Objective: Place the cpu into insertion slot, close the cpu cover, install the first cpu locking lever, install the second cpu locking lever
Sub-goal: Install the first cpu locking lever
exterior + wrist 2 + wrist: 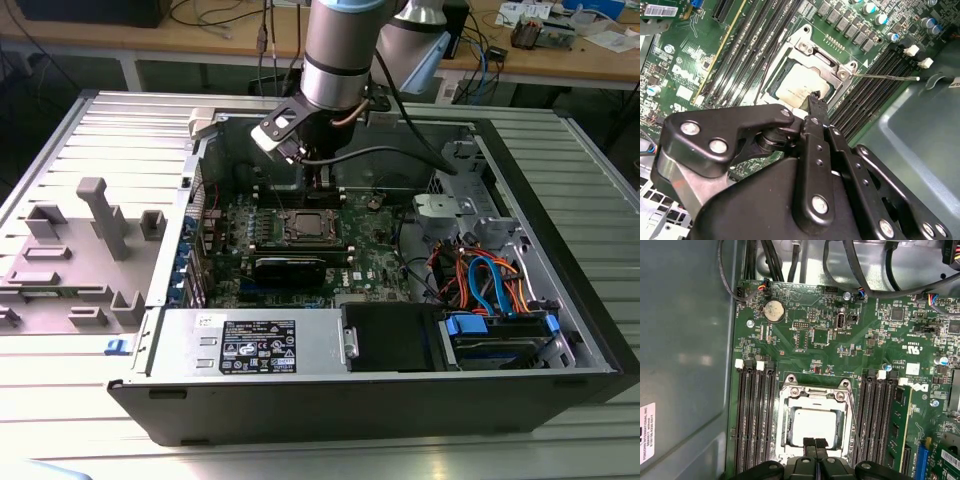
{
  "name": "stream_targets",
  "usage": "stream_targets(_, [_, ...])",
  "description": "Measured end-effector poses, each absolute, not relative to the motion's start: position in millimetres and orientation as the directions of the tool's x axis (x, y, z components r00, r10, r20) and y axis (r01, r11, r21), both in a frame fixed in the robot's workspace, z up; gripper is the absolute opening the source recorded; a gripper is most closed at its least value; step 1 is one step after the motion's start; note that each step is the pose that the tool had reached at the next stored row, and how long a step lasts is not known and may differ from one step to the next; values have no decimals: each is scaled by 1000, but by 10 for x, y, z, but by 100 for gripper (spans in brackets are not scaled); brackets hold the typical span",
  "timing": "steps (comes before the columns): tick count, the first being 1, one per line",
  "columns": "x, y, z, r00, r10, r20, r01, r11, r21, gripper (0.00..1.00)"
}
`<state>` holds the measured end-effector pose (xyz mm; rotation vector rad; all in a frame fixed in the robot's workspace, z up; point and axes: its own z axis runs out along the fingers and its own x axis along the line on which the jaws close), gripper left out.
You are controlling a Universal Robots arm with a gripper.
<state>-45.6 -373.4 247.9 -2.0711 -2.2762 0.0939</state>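
1. Worktop (60,420): ribbed metal surface nearest you in the exterior view; it carries the open computer case (590,300) and, toward the exterior view's left, a grey plastic fixture (100,215).

2. Power supply (250,345): silver box along the case's near edge, with a drive bay and blue and orange cables (490,285) toward the exterior view's right.

3. Motherboard (840,345): green board on the case floor. You see long black memory slots (755,415) flanking the socket on both sides, and a round coin battery (774,311) farther along the board.

4. Insertion slot (815,425): silver-rimmed square socket at mid-board. The cpu (815,426) lies flat inside it, silvery top up. The cpu cover (816,395) is down around the chip, its window framing the metal top. 1 thin locking lever (885,77) stands out from the socket's side in the second wrist view.

5. Claw (814,444): poised over the socket's edge, its 2 black fingertips (815,100) pressed together with nothing between them; whether they touch the cover, you cannot tell.

6. Robot arm (340,50): descends into the case from the far side.
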Motion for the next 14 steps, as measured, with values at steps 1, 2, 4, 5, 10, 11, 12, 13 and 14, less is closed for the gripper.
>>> stream_targets(1, [-456,-3734,2479,-98,995,5,991,98,-87,11])
stream_targets(2, [-456,-3735,2479,-103,995,5,991,103,-87,11])
stream_targets(4, [-455,-3735,2479,-140,990,5,986,140,-87,11])
stream_targets(5, [-456,-3735,2479,-161,987,5,983,161,-87,11])
stream_targets(10, [-455,-3734,2478,-230,973,6,969,229,-87,11])
stream_targets(11, [-455,-3734,2479,-239,971,6,967,239,-87,11])
stream_targets(12, [-455,-3734,2479,-254,967,6,963,253,-87,11])
stream_targets(13, [-455,-3734,2478,-267,964,6,960,267,-87,11])
stream_targets(14, [-455,-3734,2479,-287,958,6,954,287,-87,11])
